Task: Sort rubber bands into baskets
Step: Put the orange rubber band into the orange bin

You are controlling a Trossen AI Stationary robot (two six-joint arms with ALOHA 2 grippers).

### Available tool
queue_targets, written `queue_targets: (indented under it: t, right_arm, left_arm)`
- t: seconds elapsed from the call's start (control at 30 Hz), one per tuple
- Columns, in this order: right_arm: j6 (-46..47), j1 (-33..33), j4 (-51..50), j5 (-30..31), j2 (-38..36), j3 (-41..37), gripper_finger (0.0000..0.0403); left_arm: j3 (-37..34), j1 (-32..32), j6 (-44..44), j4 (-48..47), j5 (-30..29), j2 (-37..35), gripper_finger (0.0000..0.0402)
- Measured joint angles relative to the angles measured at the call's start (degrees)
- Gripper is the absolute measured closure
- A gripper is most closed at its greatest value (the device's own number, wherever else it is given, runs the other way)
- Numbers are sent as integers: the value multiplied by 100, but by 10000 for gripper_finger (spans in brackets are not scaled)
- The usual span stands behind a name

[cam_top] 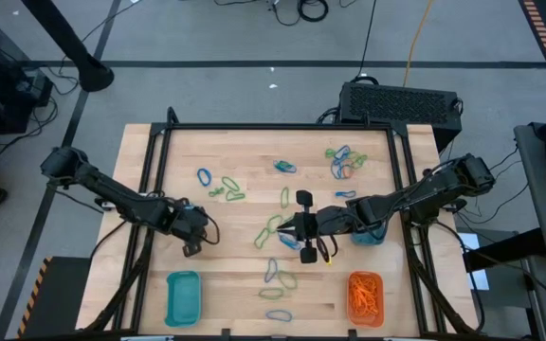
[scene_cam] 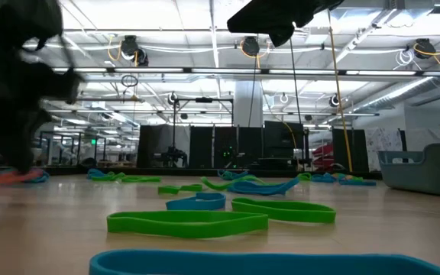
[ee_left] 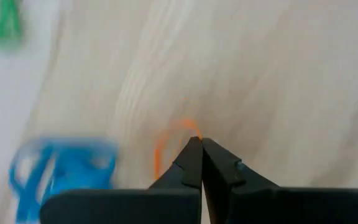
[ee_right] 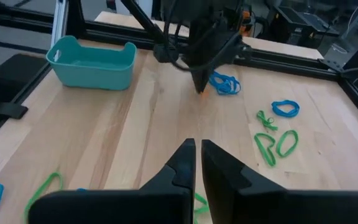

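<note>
- Left gripper [ee_left: 199,142], near the tabletop's [cam_top: 245,284] left edge: jaws pinched shut on an orange rubber band [ee_left: 166,146].
- Right gripper [ee_right: 196,148], mid-tabletop: jaws shut, holding nothing.

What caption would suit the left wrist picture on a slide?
Left gripper shut on an orange band on the wooden table, a blue band nearby.

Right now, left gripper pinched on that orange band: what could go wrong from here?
1. The left gripper holds the orange rubber band only at its fingertips, so the band may slip out on the lift.
2. A blue rubber band lies close beside it and could get dragged along.
3. The orange basket sits across the table, past the waiting right gripper; the arms might cross paths.
</note>
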Motion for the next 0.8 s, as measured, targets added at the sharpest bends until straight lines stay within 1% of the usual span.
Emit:
queue_targets:
  t: [0.1,0.17,0.27,0.37,0.47,0.57,0.7,0.8]
  right_arm:
    - [-45,0,301,0,96,9,385]
    - [-230,0,525,-1,211,10,385]
    - [-524,0,1200,-1,519,10,385]
    - [-870,-29,2087,-5,961,16,380]
    - [-1250,-60,2658,0,1465,93,368]
    - [-1399,-128,2944,-53,1954,311,349]
    - [-1247,-284,2969,-687,2438,905,308]
    - [-1178,-382,2699,-989,2763,1424,272]
  left_arm:
    - [83,-6,325,249,-34,-203,400]
    - [139,-6,546,664,-12,-381,400]
    - [149,-6,845,1090,105,-644,400]
    - [146,-7,1181,1608,278,-864,401]
    - [147,-6,1372,2060,375,-989,401]
    - [153,-6,1462,2381,441,-1072,401]
    - [154,-6,1491,2531,459,-1073,401]
    - [154,-6,1523,2595,461,-1073,401]
